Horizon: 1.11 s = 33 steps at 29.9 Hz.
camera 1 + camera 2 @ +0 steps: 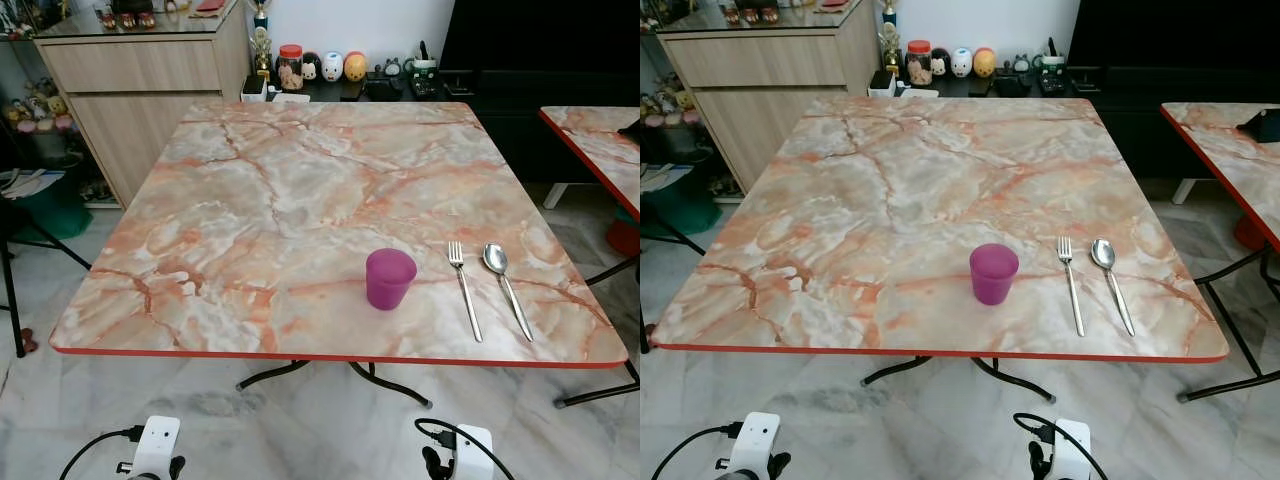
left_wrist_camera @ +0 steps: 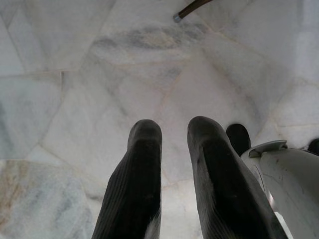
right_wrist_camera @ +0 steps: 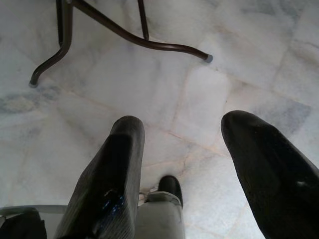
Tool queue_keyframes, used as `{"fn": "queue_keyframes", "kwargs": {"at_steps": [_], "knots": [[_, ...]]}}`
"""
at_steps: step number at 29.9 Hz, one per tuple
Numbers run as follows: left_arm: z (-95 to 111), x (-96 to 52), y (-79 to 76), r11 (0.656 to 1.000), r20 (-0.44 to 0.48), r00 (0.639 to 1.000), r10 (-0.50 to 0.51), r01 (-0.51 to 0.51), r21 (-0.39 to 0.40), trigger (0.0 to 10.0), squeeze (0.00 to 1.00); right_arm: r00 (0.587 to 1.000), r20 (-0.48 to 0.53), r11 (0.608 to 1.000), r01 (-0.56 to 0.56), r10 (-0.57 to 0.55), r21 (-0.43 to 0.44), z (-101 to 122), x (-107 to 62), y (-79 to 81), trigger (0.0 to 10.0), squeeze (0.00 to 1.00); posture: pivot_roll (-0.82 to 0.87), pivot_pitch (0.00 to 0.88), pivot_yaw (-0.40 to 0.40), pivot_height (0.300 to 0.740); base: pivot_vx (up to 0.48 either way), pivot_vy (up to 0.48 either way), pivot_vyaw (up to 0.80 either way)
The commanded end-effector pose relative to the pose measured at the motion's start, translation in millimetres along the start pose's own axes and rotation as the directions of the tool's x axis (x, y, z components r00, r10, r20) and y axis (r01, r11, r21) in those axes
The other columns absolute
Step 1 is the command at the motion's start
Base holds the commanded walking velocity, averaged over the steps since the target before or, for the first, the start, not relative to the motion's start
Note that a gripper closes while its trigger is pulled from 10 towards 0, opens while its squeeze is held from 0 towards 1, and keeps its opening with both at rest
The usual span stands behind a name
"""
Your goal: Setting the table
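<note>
We are standing before the marble-patterned bench (image 1: 300,200) and are finding a partial setting near its front edge. Going left to right: a purple cup (image 1: 389,278) is standing upright, well apart from a fork (image 1: 464,290), and a spoon (image 1: 506,288) is lying just beside the fork, both with handles pointing toward us. We are judging the cutlery and drinkware as placed; no plate or bowl is showing on the bench, so that part is likely outstanding.

Both arms are hanging idle below the bench edge. The left pincer (image 2: 174,130) is pointing at the tiled floor (image 2: 75,74), its fingers slightly apart and holding nothing. The right pincer (image 3: 192,129) is spread wider, also empty. The right wrist view is adding the bench's dark metal legs (image 3: 124,35) on the floor, which the head views are showing less closely.
</note>
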<state>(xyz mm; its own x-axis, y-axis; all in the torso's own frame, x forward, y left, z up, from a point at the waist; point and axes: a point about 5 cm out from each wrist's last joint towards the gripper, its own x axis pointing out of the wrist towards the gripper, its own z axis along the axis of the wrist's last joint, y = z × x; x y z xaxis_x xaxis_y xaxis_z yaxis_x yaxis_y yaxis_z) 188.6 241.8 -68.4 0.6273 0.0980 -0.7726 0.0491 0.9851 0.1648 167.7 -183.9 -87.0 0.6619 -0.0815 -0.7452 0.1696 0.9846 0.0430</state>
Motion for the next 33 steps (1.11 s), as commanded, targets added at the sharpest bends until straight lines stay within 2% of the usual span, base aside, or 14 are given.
{"fn": "queue_keyframes", "kwargs": {"at_steps": [1, 13, 20, 26, 33], "knots": [[-0.9, -0.1, -2.1, 1.000, 0.003, 1.000, -0.007, 0.007, 0.003, 10.0, 0.00, 1.000, -0.010, 1.000, 0.005, -0.004, 0.010, -0.1, 0.4, -0.1, 10.0, 0.00, 0.04, 0.000, 0.012, 0.724, -0.259, 0.000, 0.00], [-10.0, -1.4, -5.0, 1.000, -0.035, 0.999, -0.002, 0.002, 0.020, 10.0, 0.00, 1.000, -0.020, 1.000, 0.009, -0.009, 0.013, -0.9, -0.2, -6.8, 10.0, 0.00, 0.04, 0.000, 0.014, 0.724, -0.256, 0.000, 0.00], [-14.0, -2.7, -1.9, 1.000, -0.047, 0.999, 0.007, -0.006, 0.022, 10.0, 0.00, 1.000, -0.017, 1.000, 0.007, -0.007, 0.010, -1.7, -0.5, -5.3, 10.0, 0.00, 0.04, 0.000, 0.017, 0.724, 0.000, 0.000, 0.00], [-17.3, -4.0, 1.7, 1.000, -0.054, 0.998, 0.014, -0.013, 0.011, 10.0, 0.00, 1.000, -0.007, 1.000, -0.003, 0.003, 0.007, -0.5, 0.3, 1.9, 10.0, 0.00, 0.04, 0.000, 0.016, 0.724, 0.000, 0.000, 0.00], [-17.8, -4.2, 0.9, 1.000, -0.052, 0.999, 0.008, -0.008, 0.000, 10.0, 0.00, 1.000, -0.003, 1.000, -0.002, 0.002, 0.006, 0.3, 0.3, 0.5, 10.0, 0.00, 0.04, 0.000, 0.013, 0.724, 0.000, 0.000, 0.00]]}}
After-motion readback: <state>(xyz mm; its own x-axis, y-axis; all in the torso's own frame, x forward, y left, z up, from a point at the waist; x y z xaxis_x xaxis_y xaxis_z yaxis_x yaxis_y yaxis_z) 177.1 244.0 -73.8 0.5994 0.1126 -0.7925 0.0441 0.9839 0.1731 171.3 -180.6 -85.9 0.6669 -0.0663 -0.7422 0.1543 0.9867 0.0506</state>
